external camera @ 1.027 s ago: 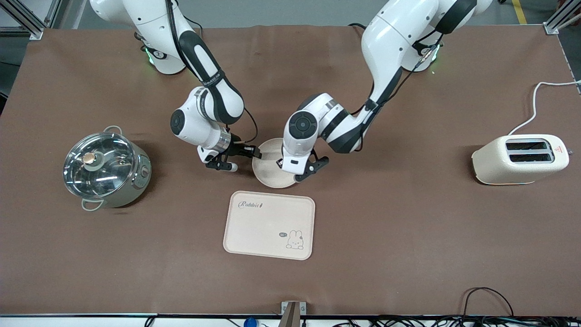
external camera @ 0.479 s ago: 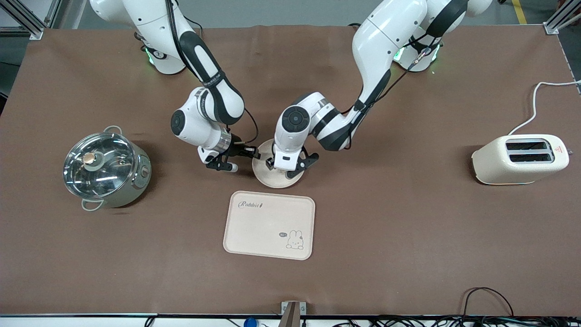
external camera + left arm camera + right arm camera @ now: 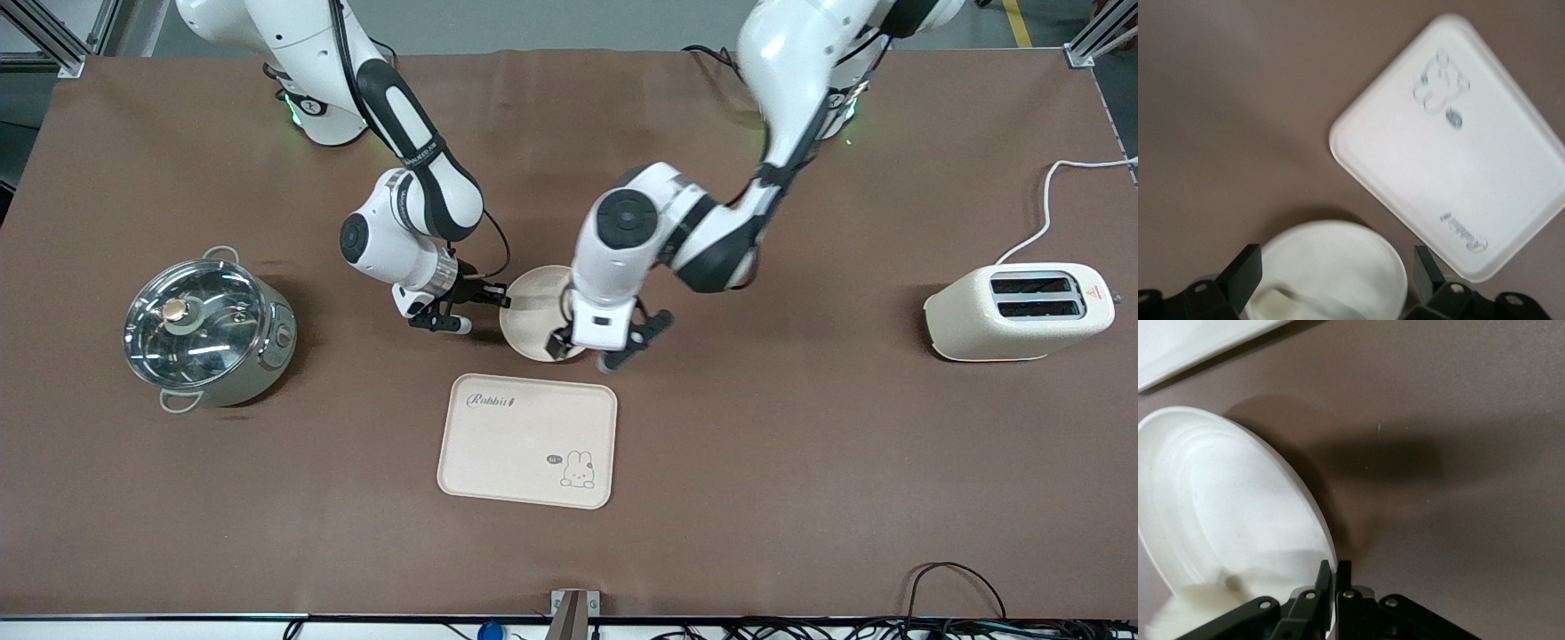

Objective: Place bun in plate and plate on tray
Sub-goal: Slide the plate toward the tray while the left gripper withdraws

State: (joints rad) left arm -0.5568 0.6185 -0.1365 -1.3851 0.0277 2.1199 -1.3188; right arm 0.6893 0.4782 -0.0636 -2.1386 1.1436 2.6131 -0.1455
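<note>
The round cream plate [image 3: 530, 308] sits just farther from the front camera than the tray [image 3: 526, 440], which bears "Rabbit" lettering and a bunny drawing. My right gripper [image 3: 500, 298] is shut on the plate's rim at the right arm's end; in the right wrist view [image 3: 1335, 572] the plate [image 3: 1225, 500] looks tipped up, with a shadow under it. My left gripper [image 3: 585, 354] is open and empty above the plate's near edge. The left wrist view shows the small bun [image 3: 1271, 303] lying in the plate [image 3: 1338, 263], between the open fingers [image 3: 1245, 273], with the tray [image 3: 1458, 153] beside it. The bun is hidden in the front view.
A steel pot with a glass lid [image 3: 206, 332] stands toward the right arm's end of the table. A cream toaster [image 3: 1018, 311] with a white cord stands toward the left arm's end. Bare brown table lies around the tray.
My left gripper has risen and drifted from over the plate's middle to its near edge, toward the left arm's end. The plate has tipped up, its rim now in my right gripper's hold.
</note>
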